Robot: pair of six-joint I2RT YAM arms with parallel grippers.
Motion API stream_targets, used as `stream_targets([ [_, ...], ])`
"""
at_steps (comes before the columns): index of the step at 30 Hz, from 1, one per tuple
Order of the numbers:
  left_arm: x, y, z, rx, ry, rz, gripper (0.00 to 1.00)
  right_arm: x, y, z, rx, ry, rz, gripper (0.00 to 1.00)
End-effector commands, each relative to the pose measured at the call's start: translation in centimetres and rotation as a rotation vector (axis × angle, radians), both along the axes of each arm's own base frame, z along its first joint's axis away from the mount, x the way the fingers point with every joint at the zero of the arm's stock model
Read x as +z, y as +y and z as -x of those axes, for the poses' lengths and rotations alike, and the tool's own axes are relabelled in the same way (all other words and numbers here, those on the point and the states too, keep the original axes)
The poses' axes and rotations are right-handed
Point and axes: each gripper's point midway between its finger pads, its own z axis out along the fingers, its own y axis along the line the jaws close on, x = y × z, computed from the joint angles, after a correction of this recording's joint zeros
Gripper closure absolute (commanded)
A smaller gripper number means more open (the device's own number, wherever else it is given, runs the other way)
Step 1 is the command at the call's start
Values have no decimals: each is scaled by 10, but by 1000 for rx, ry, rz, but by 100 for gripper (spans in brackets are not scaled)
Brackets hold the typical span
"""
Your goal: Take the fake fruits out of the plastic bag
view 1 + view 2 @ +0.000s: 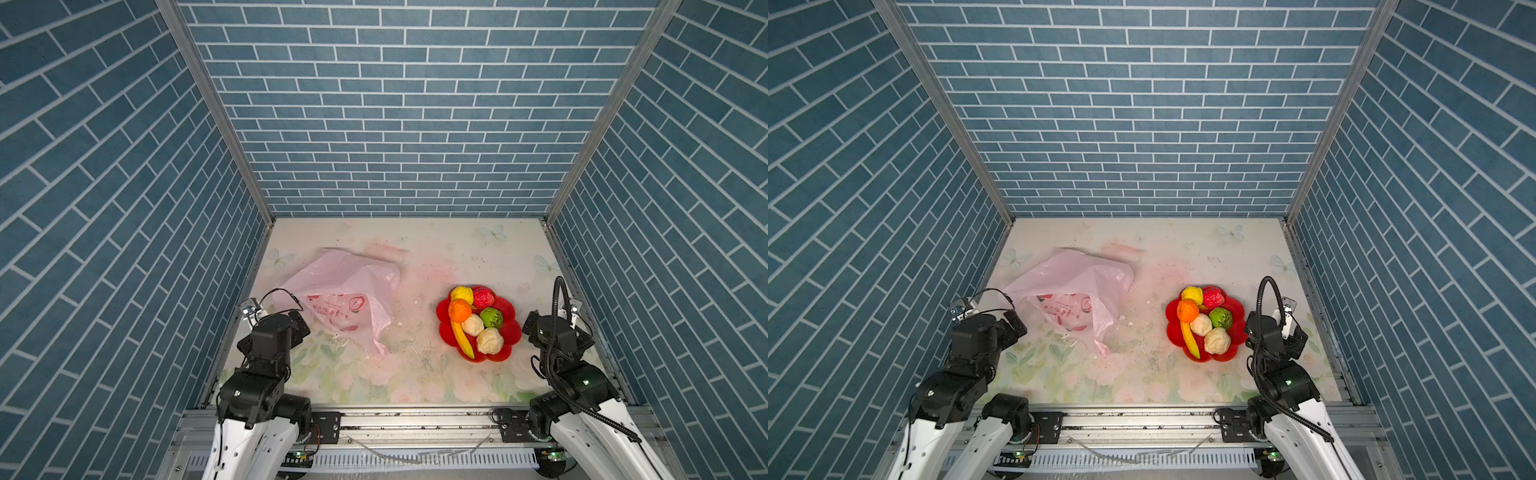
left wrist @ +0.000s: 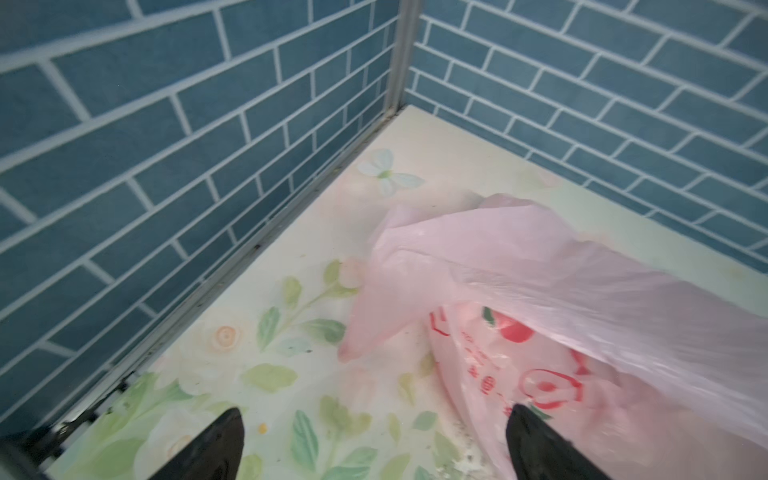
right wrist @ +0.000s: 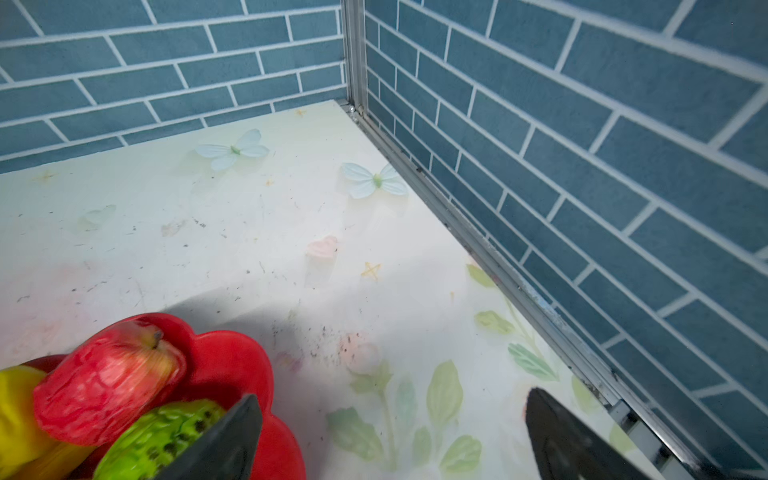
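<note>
Left gripper (image 2: 374,411): you see its jaws wide apart over the tabletop (image 1: 436,257), clamping nothing.
Right gripper (image 3: 393,395): jaws wide apart, just beside the red plate (image 1: 510,322).
Fake fruits (image 1: 472,324): seven, heaped on that plate, right of your centre.
Plastic bag (image 1: 345,286): crumpled on the tabletop near the left gripper, well apart from the plate.

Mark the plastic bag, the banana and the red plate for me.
plastic bag (image 1: 332,282): in a top view, on the crumpled pink film above the print.
banana (image 1: 461,340): in a top view, midway along its yellow body.
red plate (image 1: 512,330): in a top view, on a bare rim lobe.
</note>
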Motion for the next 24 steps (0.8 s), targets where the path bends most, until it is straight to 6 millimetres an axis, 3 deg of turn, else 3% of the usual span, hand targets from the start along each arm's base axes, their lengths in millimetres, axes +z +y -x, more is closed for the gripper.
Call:
stream_targets([
  [1,7,24,-14,123,-68,-161,1,5,-11,-15,-44,-120,130,1],
  [6,-17,23,-48,107,-69,-274,1,-22,-3,-41,-2,-149,123,1],
  [11,-40,16,-79,18,-107,-287,1,-28,9,-80,87,-124,144,1],
  [16,-64,13,-98,-62,-136,-246,1,-35,10,-117,151,-109,93,1],
  [24,-69,-9,-144,-242,-144,-248,1,-40,12,-146,266,-115,74,1],
])
